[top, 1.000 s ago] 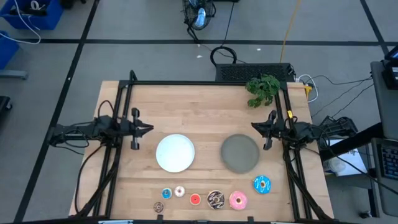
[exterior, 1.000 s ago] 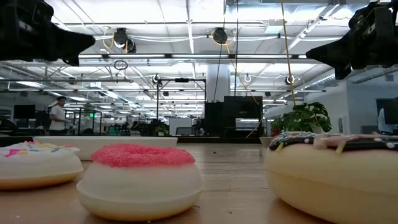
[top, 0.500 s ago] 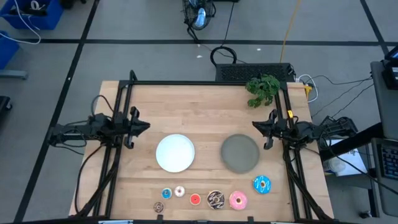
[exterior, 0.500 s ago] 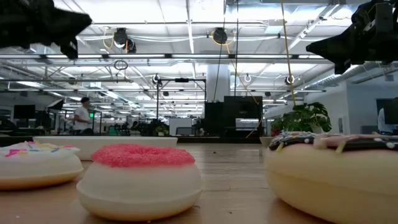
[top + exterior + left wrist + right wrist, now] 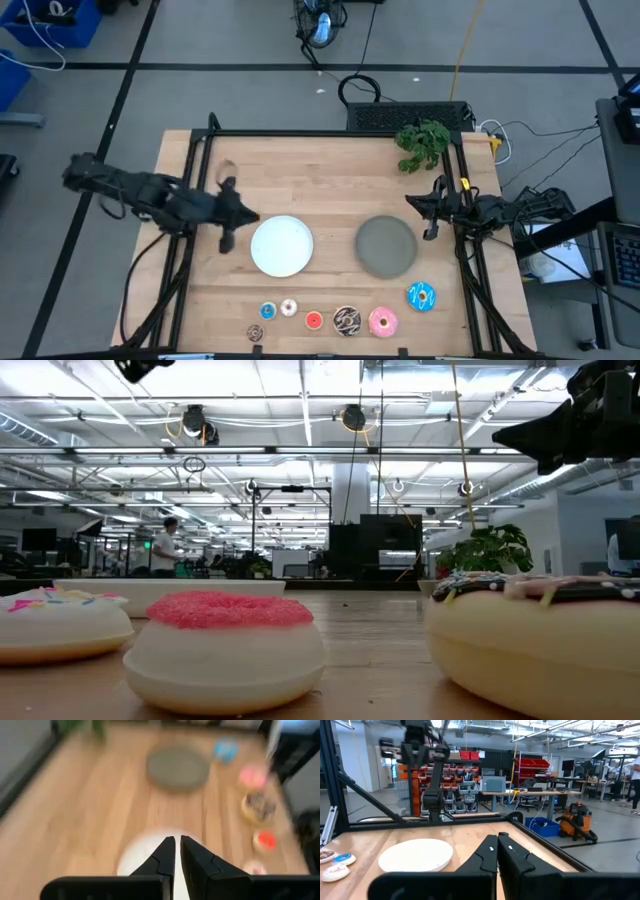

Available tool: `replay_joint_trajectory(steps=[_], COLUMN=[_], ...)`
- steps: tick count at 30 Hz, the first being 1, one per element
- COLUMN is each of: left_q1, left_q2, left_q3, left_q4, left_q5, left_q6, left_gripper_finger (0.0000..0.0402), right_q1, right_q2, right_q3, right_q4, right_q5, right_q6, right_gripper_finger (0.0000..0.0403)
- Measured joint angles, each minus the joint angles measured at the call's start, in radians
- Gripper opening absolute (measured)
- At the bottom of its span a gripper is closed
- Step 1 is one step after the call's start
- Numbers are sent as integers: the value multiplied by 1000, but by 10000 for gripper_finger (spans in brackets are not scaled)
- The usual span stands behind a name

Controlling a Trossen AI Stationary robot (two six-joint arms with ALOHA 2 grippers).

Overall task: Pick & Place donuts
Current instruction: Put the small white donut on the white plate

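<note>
Seven toy donuts lie flat in a row along the table's near edge: big blue (image 5: 421,296), pink (image 5: 382,322), chocolate (image 5: 347,320), tiny red (image 5: 314,320), white-pink (image 5: 289,308), blue (image 5: 267,311) and brown (image 5: 255,333). My left gripper (image 5: 250,217) is shut and hangs in the air just left of the white plate (image 5: 281,245), touching nothing; its wrist view looks down over that plate (image 5: 142,852) toward the grey plate (image 5: 177,767). My right gripper (image 5: 412,203) is shut and waits above the table's right side, by the grey plate (image 5: 386,246).
A green plant sprig (image 5: 423,143) lies at the far right corner. A black frame (image 5: 330,133) borders the table's far edge and both sides. Bare wood lies between the two plates and the far edge. A person walks in the room far behind the table.
My left arm has swung out from its rest pose; its gripper has moved toward the table's right and near edges, up to the white plate's left rim, and has tipped downward. My right arm has kept still. The donuts have not moved.
</note>
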Motion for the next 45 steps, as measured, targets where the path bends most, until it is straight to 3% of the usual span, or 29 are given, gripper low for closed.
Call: replay_joint_trajectory(steps=[5, 9, 17, 21, 25, 29, 37, 45], left_q1=[-95, -150, -201, -201, -217, -222, -238, -251], left_q2=[294, 444, 626, 719, 807, 867, 910, 917], left_q3=[320, 457, 504, 505, 505, 505, 504, 505], left_q4=[-380, -503, -470, -337, -192, -194, -203, -71], left_q5=[-9, -58, -30, 79, 199, 251, 312, 270], left_q6=[-264, -336, -274, -270, -133, -87, -181, -310], left_gripper_finger=[36, 71, 210, 246, 252, 253, 253, 256], right_q1=[0, 0, 0, 0, 0, -2, -4, -4], right_q2=[0, 0, 0, 0, 0, 0, 1, 2], right_q3=[0, 0, 0, 0, 0, 0, 0, 0], right_q4=[0, 1, -22, -22, -10, 14, 6, -52], right_q5=[0, 1, 0, 3, 3, 4, 3, 3], right_q6=[-19, -48, -36, -33, -33, -36, -37, -37], right_gripper_finger=[0, 0, 0, 0, 0, 0, 0, 0])
